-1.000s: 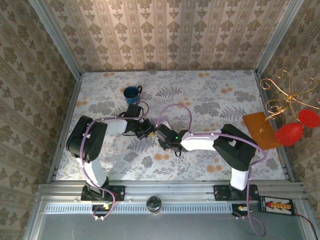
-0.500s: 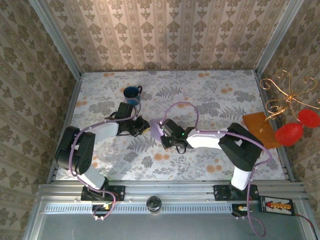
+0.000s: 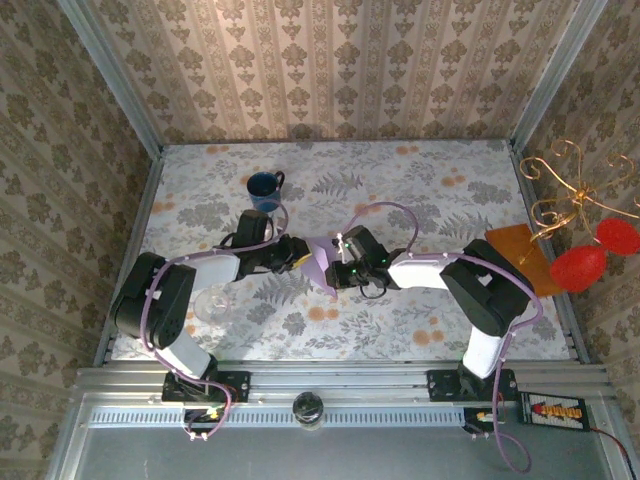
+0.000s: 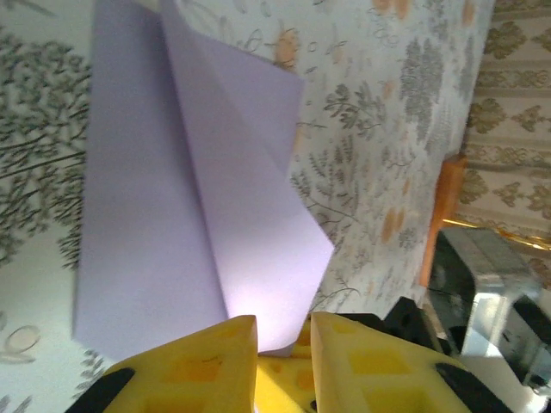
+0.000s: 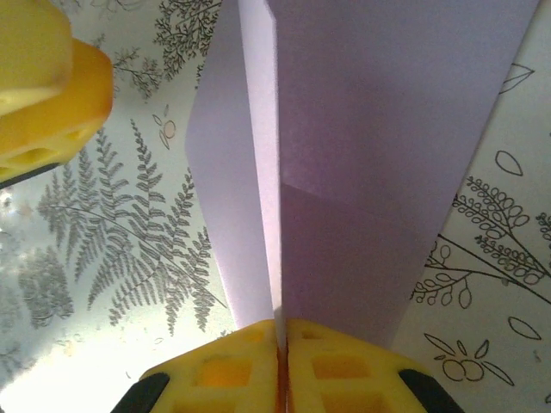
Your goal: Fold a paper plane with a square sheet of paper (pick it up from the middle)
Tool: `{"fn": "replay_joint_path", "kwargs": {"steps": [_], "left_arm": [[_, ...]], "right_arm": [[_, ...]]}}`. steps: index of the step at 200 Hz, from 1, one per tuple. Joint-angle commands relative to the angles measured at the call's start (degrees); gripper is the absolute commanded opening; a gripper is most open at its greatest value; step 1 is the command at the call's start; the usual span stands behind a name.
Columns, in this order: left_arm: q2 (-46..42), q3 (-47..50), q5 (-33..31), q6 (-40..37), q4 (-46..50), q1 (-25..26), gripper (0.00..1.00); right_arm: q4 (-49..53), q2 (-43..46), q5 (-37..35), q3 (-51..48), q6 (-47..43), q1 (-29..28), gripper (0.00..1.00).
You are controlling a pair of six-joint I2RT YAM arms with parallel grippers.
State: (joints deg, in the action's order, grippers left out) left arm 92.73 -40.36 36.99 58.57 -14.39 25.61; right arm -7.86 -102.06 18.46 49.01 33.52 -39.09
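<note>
The pale lilac sheet of paper point(image 3: 320, 257) is folded along a centre crease with slanted flaps, close to a paper plane's shape, and stands on edge just above the table's middle. My right gripper point(image 3: 337, 270) is shut on its crease point(image 5: 280, 331), and the folded layers point(image 5: 370, 155) rise away from the pads. My left gripper point(image 3: 297, 255) faces it from the left. Its yellow fingers point(image 4: 202, 361) stand a little apart, with the corner of the paper point(image 4: 198, 198) reaching into the gap, and neither pad presses on it.
A blue mug point(image 3: 264, 186) stands behind the left arm. A clear glass point(image 3: 212, 303) sits by the left elbow. At the right edge lies an orange-brown flat rectangle point(image 3: 520, 258), beside a gold wire stand with red balls point(image 3: 590, 255).
The right gripper has kept the folded paper almost in place between the arms. The left jaws have parted slightly and the left arm has moved higher.
</note>
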Motion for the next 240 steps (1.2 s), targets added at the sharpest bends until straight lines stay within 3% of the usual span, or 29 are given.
{"fn": "replay_joint_path", "kwargs": {"steps": [1, 67, 240], "left_arm": [[1.9, 0.2, 3.0, 1.0, -4.9, 1.9, 0.23], [7.2, -1.8, 6.3, 1.1, -9.2, 4.4, 0.21], [13.3, -7.1, 7.3, -0.2, -7.4, 5.2, 0.16]], "right_arm": [[-3.8, -0.6, 5.9, -1.3, 3.2, 1.1, 0.11], [-11.7, -0.9, 11.2, -6.5, 6.4, 4.3, 0.12], [-13.3, -2.3, 14.2, -6.8, 7.7, 6.1, 0.14]]}}
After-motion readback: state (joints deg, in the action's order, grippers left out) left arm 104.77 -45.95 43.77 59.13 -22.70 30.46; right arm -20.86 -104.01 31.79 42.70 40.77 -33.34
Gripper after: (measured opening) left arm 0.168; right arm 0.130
